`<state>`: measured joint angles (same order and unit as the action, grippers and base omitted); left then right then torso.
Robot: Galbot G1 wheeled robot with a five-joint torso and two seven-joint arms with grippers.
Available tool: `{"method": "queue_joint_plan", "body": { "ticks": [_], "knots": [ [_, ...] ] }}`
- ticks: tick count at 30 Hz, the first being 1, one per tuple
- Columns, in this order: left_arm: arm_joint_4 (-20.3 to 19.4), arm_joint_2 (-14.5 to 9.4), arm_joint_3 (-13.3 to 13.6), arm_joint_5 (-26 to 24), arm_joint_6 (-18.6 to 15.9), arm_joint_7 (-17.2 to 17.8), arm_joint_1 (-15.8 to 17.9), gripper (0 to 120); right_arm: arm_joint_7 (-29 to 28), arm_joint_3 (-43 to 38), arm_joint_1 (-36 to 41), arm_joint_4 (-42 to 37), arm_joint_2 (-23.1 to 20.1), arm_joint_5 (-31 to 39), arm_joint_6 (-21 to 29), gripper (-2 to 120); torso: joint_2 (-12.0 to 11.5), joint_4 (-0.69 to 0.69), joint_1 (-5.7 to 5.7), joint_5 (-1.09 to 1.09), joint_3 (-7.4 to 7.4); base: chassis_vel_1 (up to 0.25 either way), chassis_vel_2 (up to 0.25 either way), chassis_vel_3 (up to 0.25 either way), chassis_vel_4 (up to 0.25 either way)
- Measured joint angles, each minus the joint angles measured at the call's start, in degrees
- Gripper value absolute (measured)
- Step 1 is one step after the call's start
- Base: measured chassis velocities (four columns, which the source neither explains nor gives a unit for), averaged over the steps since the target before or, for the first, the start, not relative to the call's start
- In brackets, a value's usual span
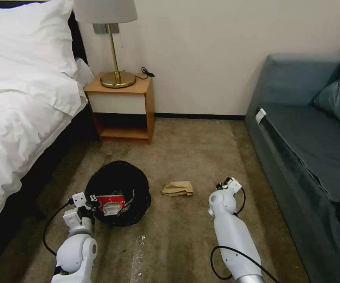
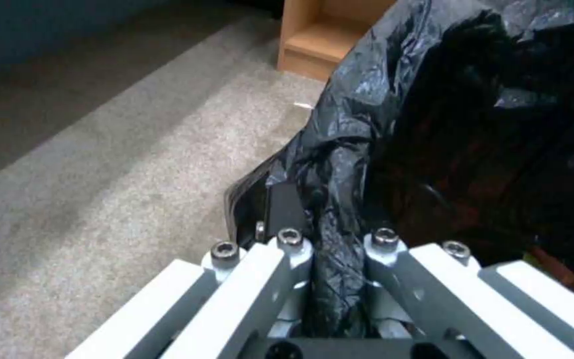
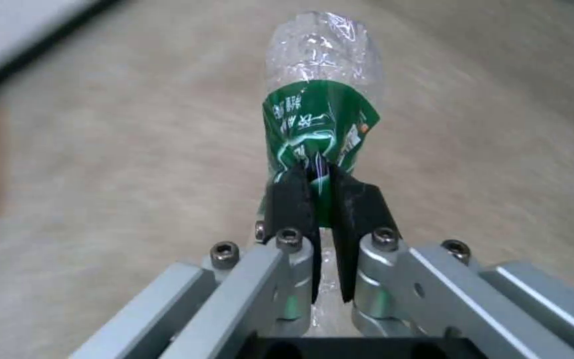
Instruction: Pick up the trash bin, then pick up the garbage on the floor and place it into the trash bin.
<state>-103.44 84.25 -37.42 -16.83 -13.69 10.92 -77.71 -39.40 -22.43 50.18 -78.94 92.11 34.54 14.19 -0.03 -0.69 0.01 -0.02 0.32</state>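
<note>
- Trash bin, a small round bin lined with crinkly black plastic bag folded over its rim, sits just ahead of us on the brown carpet, between the white bed and the grey-blue sofa.
- Our left gripper is at the bin's near rim. In the left wrist view its fingers are clenched on a fold of the black liner and rim, so we judge the first step, taking hold of the bin, done.
- Inside the bin we see a red snack packet with something pale and silvery on it. We judge that at least one piece of garbage is already in; we cannot tell how many.
- A crumpled tan paper bag lies on the carpet between bin and right arm, touching neither gripper. It is left to collect.
- Our right gripper hangs near the floor, to the right of the paper bag and well apart from the bin.
- A small clear plastic bottle with a green label is clamped in that gripper. In the right wrist view the black finger pads pinch it at the label's lower edge, and the rest of the bottle juts out beyond the fingertips.
- By our judgement, the bottle is picked up but not yet placed in the bin.
</note>
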Motion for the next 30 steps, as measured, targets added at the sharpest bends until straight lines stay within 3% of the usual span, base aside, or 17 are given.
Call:
{"method": "queue_joint_plan", "body": {
  "ticks": [12,25,30],
  "knots": [
    [0.0,0.3,0.7,0.8,-0.2,0.0,0.1,3,-0.3,22.1,-1.1,-9.4,-4.8,-5.0,-7.3,3,0.0,0.00,0.00,0.01,0.00,0.000,0.000,0.000,0.000],
    [-0.2,1.0,1.3,1.5,-0.5,0.2,0.6,3,0.5,34.8,-6.1,-10.5,-4.7,-8.1,-10.5,3,0.0,0.00,0.00,0.00,0.00,0.000,0.000,0.000,0.000],
    [-0.5,1.1,1.5,1.8,-0.8,0.2,0.8,3,0.4,38.4,-5.5,-11.6,-2.7,-9.7,-10.5,3,0.0,0.01,0.00,0.01,0.00,0.000,0.000,0.000,0.000]
  ]
}}
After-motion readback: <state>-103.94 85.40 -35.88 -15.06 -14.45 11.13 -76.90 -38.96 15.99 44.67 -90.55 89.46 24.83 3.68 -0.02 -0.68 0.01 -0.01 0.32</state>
